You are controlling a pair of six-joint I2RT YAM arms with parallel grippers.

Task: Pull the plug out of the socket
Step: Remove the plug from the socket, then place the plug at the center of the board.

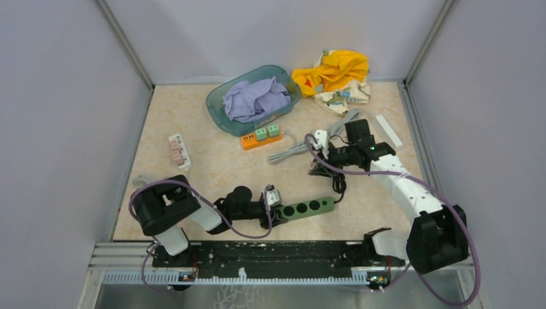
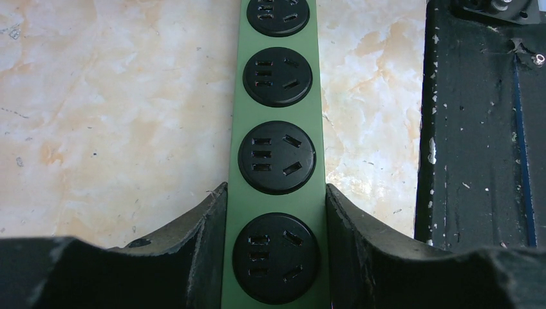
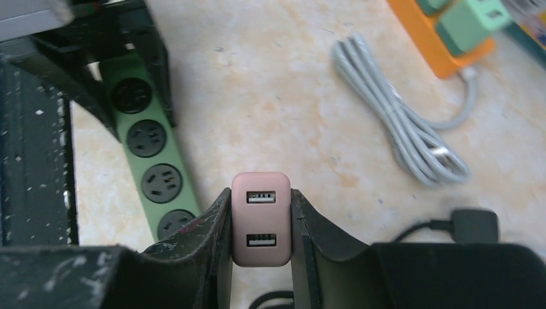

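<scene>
— Where is the pink, rounded plastic USB plug (image 3: 261,219) found?
— It is pinched by the right gripper (image 3: 261,196) and is kept apart from the long green power strip with round black sockets (image 2: 277,109).
— And how is the strip kept?
— It is laid flat on the beige marbled table (image 2: 96,96), and its sides are clamped by the left gripper (image 2: 275,193).

Beige marbled tabletop (image 1: 206,174), seen from above. Green power strip (image 1: 309,208) at 6 o'clock, near the front edge. White power strip (image 1: 178,149) at 9 o'clock. Teal basket (image 1: 214,106) at 12 o'clock, with an orange power strip (image 1: 252,141) just on its 6 o'clock side. Bundled grey cable (image 1: 290,152) near centre. Yellow and patterned cloth heap (image 1: 335,74) at 1 o'clock. Flat white bar (image 1: 388,131) at 2 o'clock.
</scene>
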